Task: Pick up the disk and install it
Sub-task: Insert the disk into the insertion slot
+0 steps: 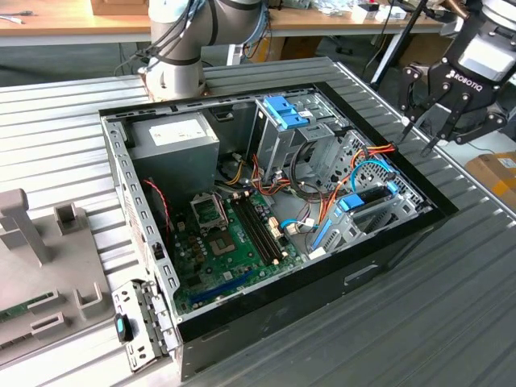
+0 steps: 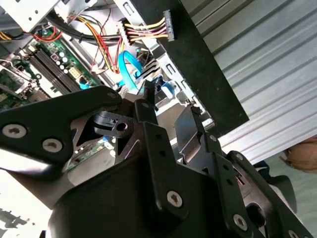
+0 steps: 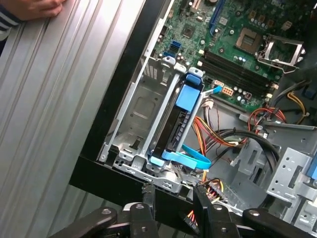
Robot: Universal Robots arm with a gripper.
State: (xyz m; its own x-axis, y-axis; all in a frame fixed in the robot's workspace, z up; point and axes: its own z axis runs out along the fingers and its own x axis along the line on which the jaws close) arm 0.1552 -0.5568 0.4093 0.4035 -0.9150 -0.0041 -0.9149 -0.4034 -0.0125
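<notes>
The disk [image 3: 188, 99] sits edge-on in the drive cage inside the computer case [image 1: 322, 278]. The pincer [image 1: 415, 139] hangs over the case's rim, fingers apart and empty.

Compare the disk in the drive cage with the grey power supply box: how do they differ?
The disk is slim and small; the power supply box is far bulkier. The disk shows a dark side with blue frame ends; the box is grey with a white sticker. The disk stands on edge in its cage; the box lies sticker up. Both sit inside the open case.
</notes>
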